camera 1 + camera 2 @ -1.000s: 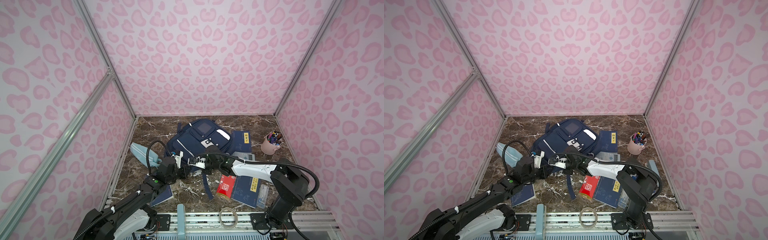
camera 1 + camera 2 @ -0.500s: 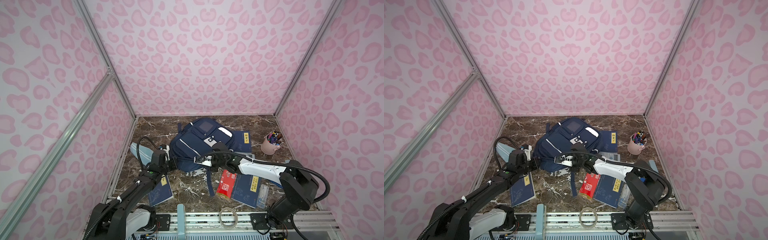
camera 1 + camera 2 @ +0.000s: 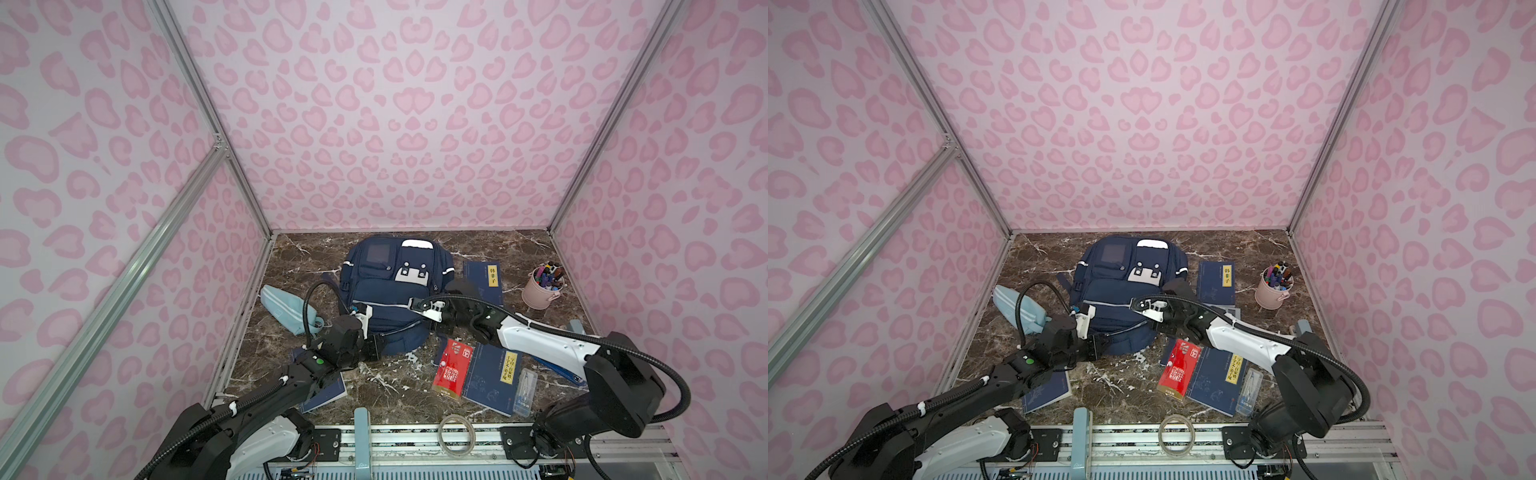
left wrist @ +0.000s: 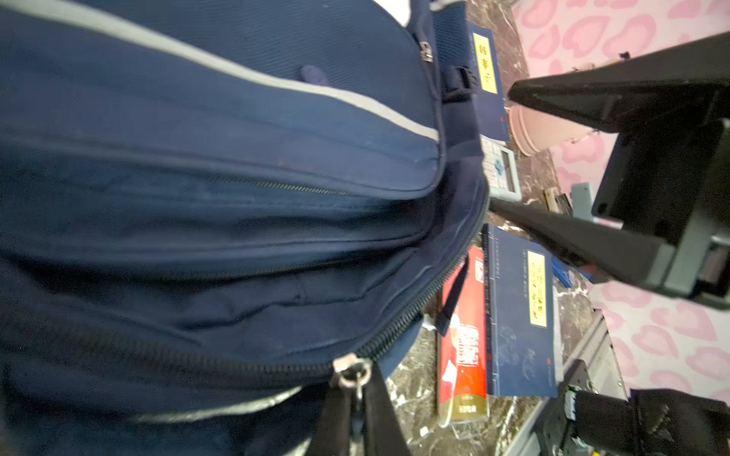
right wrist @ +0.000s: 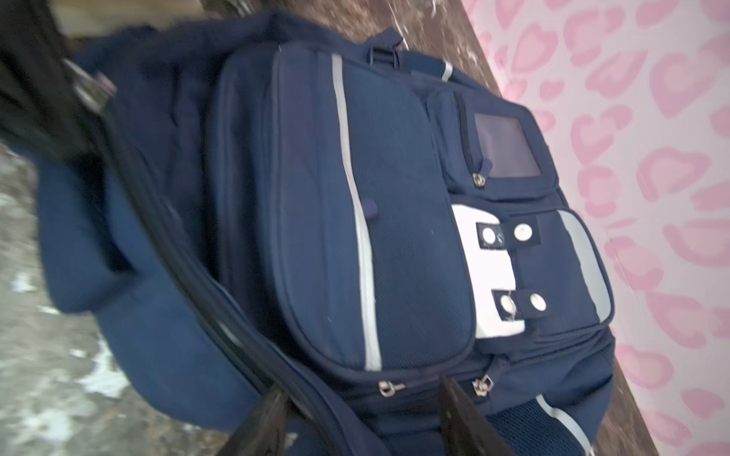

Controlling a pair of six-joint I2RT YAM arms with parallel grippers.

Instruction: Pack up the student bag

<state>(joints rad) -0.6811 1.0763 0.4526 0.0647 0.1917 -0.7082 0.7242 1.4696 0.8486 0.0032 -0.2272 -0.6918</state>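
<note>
The student bag (image 3: 390,299) (image 3: 1121,291) is a navy backpack with grey-white stripes, lying flat in the middle of the marble table. My left gripper (image 3: 379,347) (image 3: 1100,348) is at the bag's near edge. In the left wrist view it (image 4: 355,402) is shut on the metal zipper pull (image 4: 350,372) of the bag (image 4: 221,158). My right gripper (image 3: 436,326) (image 3: 1156,326) is at the bag's right side. In the right wrist view it (image 5: 363,414) is open, its fingers (image 5: 264,418) astride the bag's (image 5: 395,237) side seam with nothing clamped.
A light-blue pouch (image 3: 291,309) lies left of the bag. On the right are a pink cup of pens (image 3: 542,289), a blue book (image 3: 484,282), a red book (image 3: 453,370) on another blue book (image 3: 494,378) and a clear case (image 3: 525,392). A tape roll (image 3: 457,432) lies on the front rail.
The right gripper, shut before, has opened and let go of the bag. The bag has turned from tilted to square. The left gripper swung left, then back right along the near edge.
</note>
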